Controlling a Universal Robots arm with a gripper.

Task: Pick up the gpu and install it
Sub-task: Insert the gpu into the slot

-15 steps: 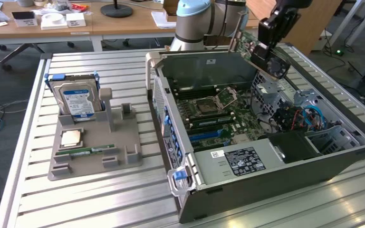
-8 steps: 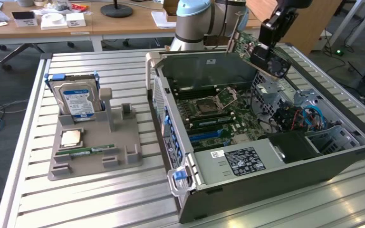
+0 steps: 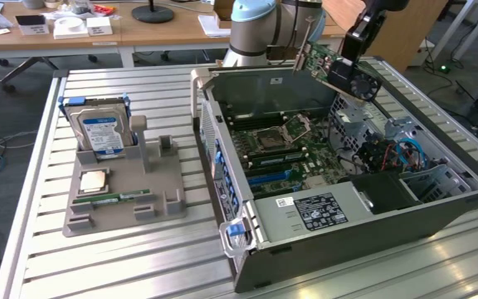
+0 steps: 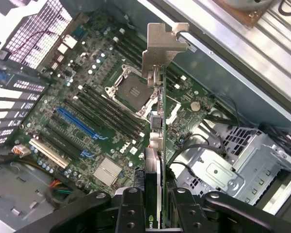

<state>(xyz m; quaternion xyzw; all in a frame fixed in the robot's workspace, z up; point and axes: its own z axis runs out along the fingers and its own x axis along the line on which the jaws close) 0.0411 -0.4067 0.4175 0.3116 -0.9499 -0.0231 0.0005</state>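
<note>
Wrist view: the tool [image 4: 155,206] is pinching the gpu [image 4: 157,141] edge-on between its fingers [image 4: 128,204], gripping one end while the silver bracket [image 4: 164,46] is sticking out at the other. In the exterior view the tool [image 3: 353,50] is holding the gpu [image 3: 337,67] tilted in the air over the far rim of the open case [image 3: 372,212], apparently touching nothing.

The grip is sitting well away from the bracket, so I am judging that any knock there is likely to be twisting the card in the pinch. Below it the motherboard [image 4: 102,111] is lying bare, with the socket [image 4: 133,92] and memory slots [image 4: 111,111] right under the card and the blue slot [image 4: 80,124] off to one side. Coming down tilted or out of line is risking a scrape on those parts, or the card's edge missing its slot and jamming. Loose cables [image 4: 208,141] are hanging beside the drive cage [image 4: 223,170] and could be snagging the card, and the bracket could be catching on the case wall
</note>
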